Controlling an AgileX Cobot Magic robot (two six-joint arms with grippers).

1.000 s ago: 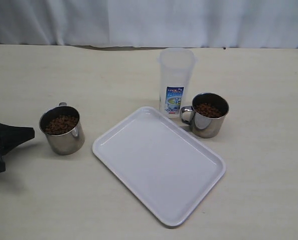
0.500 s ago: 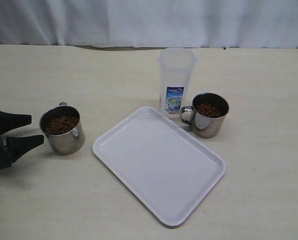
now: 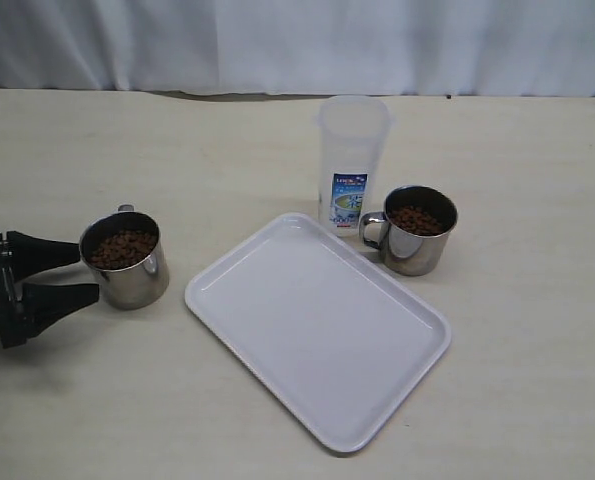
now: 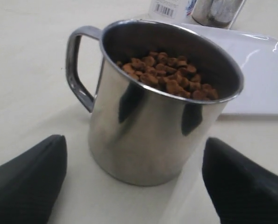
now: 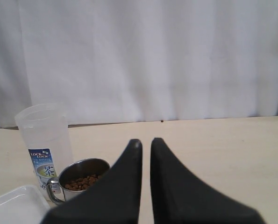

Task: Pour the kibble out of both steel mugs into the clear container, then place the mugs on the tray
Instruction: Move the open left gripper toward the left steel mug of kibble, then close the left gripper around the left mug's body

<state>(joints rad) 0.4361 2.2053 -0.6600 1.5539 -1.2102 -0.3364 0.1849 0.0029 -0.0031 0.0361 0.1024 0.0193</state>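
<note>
Left steel mug (image 3: 124, 260) upright, handle (image 3: 125, 209) toward curtain (image 3: 297, 40).

The left gripper (image 3: 87, 271) is matte black: two tapered fingers (image 4: 29, 184) with blunt, rounded tips, widening toward a blocky black base. The right gripper (image 5: 146, 142) has the same dull black finish, its fingers flaring from narrow tips into broad, smooth shoulders.
</note>
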